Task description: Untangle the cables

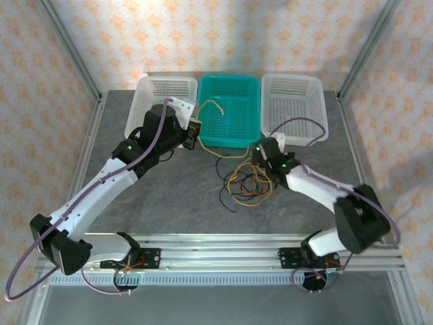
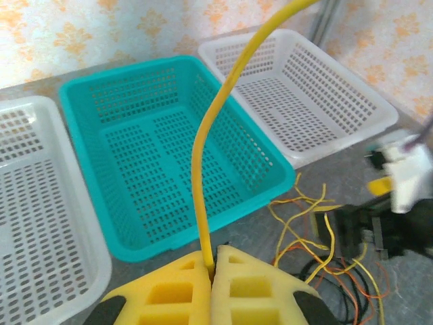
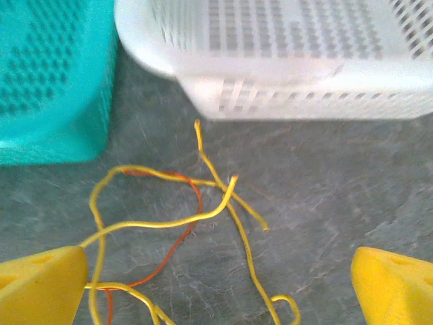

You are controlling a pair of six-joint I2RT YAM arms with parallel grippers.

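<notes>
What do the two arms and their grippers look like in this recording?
The left arm and right arm have white link shells with black joints, and each shows a small green light. A purple-grey cable loops loosely along each arm. The left gripper and right gripper carry blocky yellow fingers with rectangular hollow pockets.

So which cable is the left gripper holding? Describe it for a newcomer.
Find the teal basket, middle of three along the table's far edge. Just before its near-left corner the left gripper is shut on a yellow cable that arches up over the basket. It is the one strand raised in the air; the rest of the tangle lies flat on the table.
</notes>
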